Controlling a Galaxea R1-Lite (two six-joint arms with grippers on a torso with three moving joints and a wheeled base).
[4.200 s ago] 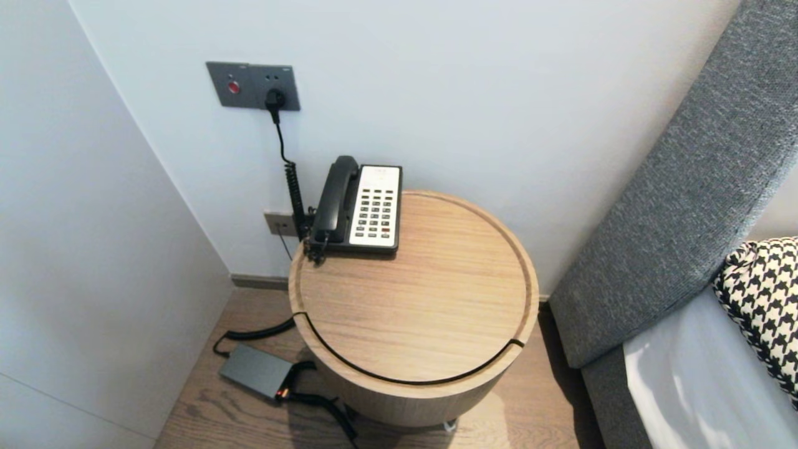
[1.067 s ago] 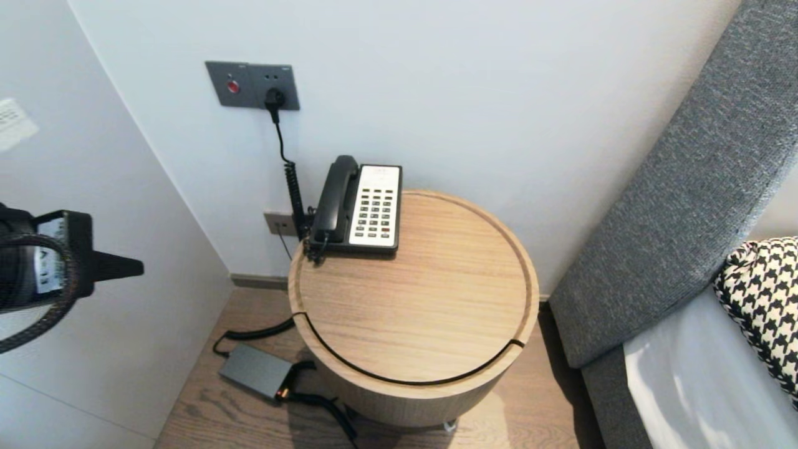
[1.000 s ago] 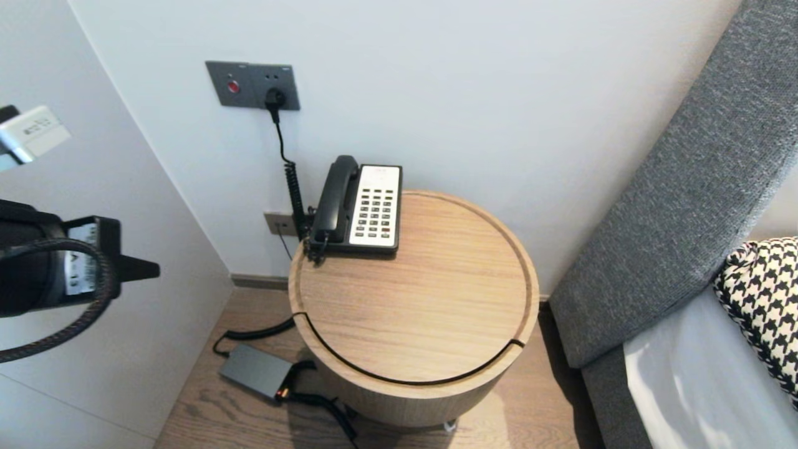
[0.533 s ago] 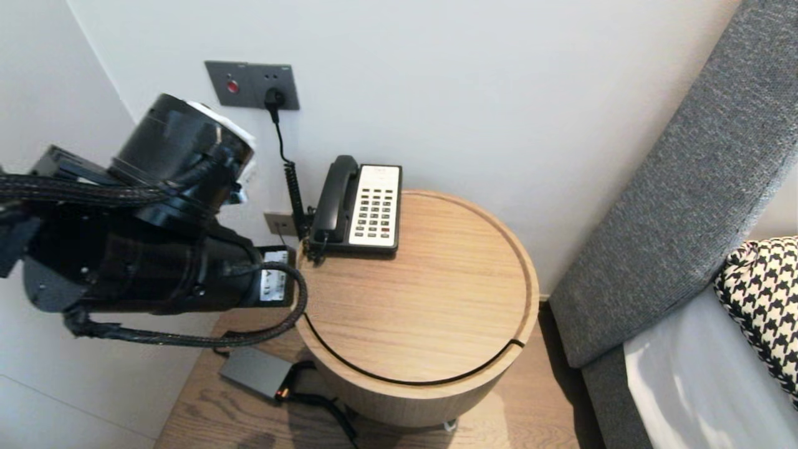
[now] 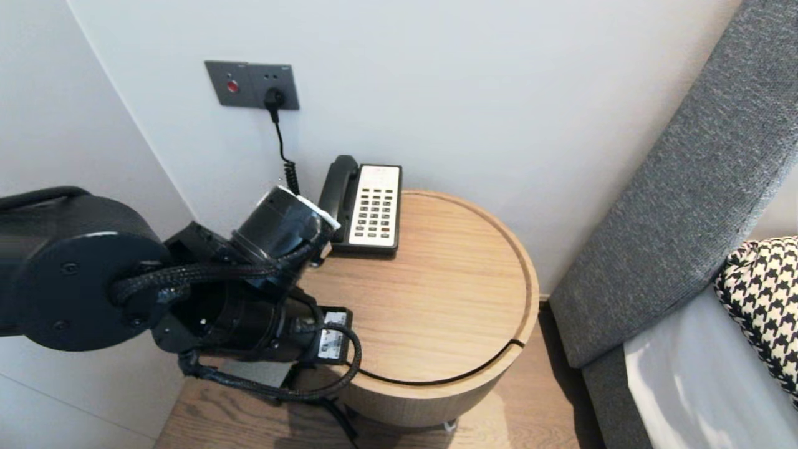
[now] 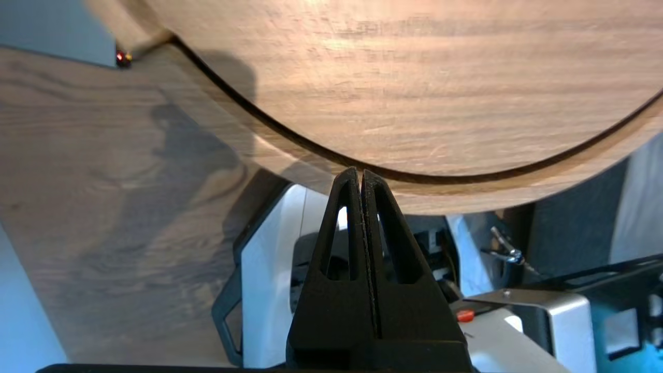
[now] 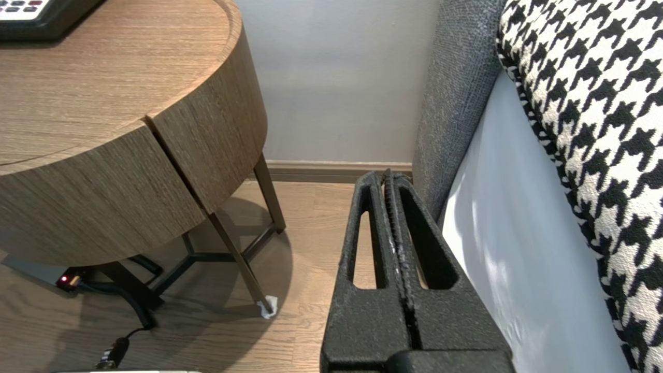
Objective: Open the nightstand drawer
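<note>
A black-and-white desk phone (image 5: 368, 202), handset on its cradle, sits at the back left of a round wooden bedside table (image 5: 449, 293). My left arm (image 5: 249, 299) reaches over the table's front left edge and hides part of the handset's lower end. In the left wrist view my left gripper (image 6: 361, 173) is shut with nothing in it. Its tips hang just off the table's curved front rim (image 6: 466, 194), with my own base below. My right gripper (image 7: 387, 176) is shut and empty, parked low between the table (image 7: 155, 155) and the bed.
A grey socket panel (image 5: 252, 85) on the back wall feeds a coiled cord (image 5: 290, 168) running down behind the phone. A wall stands close on the left. The grey headboard (image 5: 673, 206) and a houndstooth pillow (image 5: 760, 293) lie to the right. Cables and a lit adapter (image 7: 65, 280) lie under the table.
My left arm has swung in from the left edge of the head view, right and down, and now covers the table's front left edge. Phone and right arm have not moved.
</note>
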